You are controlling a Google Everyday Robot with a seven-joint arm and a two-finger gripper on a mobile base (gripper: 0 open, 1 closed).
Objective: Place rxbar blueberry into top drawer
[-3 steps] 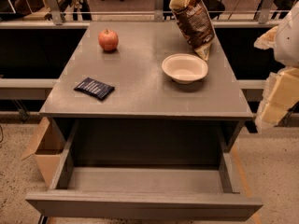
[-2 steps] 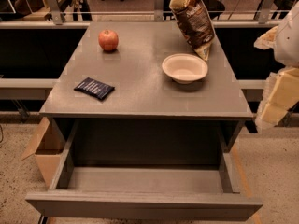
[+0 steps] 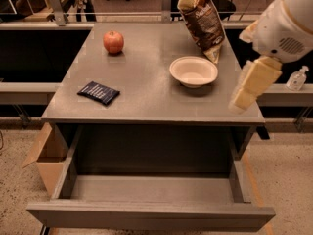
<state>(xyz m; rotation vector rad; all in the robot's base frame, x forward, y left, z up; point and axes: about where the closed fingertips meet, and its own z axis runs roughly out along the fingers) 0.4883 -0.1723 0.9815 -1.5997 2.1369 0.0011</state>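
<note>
While the claw (image 3: 240,99) hangs off the right-hand edge of the bench (image 3: 146,67), just over its near right corner, the rxbar blueberry (image 3: 99,92) lies flat on the left side of the top, close to the near left edge. From the claw the bar sits at about 9 o'clock, well apart, with bare bench between them. The white bowl (image 3: 193,71) stands a little off that line, toward 10 o'clock from the claw. The claw is open; it holds nothing that shows.

The bar's long axis runs roughly from 10 o'clock to 4 o'clock, so it is skewed to the bench edge rather than square with it. As I judge it, the reach must cross leftward at low height, passing in front of the bowl, and the wrist must turn so the claw closes across the short side of the wrapper.

The top drawer (image 3: 146,218) stands pulled out and bare inside, at 6 o'clock from the bar. The apple (image 3: 113,42) and the brown chip bag (image 3: 201,16) stand toward the far edge, out of the path.
</note>
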